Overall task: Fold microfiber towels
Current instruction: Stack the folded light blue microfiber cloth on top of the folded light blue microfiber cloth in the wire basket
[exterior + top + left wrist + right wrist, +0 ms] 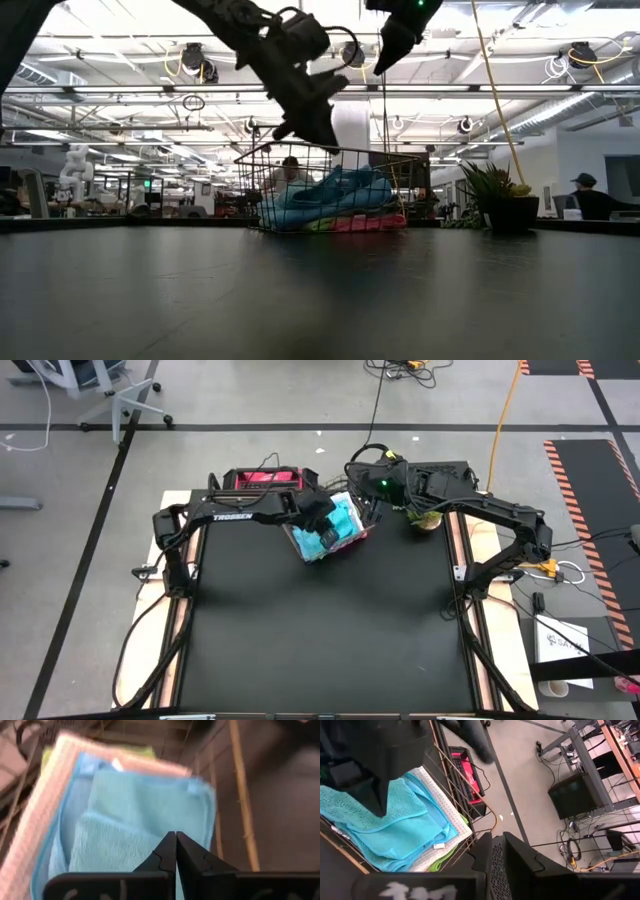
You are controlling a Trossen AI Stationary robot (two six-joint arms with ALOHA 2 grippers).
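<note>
A copper wire basket [258,175] stands at the far middle of the black table. In it lies a stack of microfiber towels. A rumpled turquoise one [335,190] is on top, and a light one [445,805], a lime green edge [442,862] and a pink edge [45,810] show under it. My left gripper [318,138] hangs shut just above the basket's rim, pointing slantwise down at the turquoise towel [125,820], with nothing between its fingers. My right gripper [393,50] is shut, higher up, above the basket's right side.
A small potted plant [497,195] stands on the table to the right of the basket. A red and black box [262,480] sits just beyond the table's far edge. The black table top [320,630] spreads out in front of the basket. People sit in the room behind.
</note>
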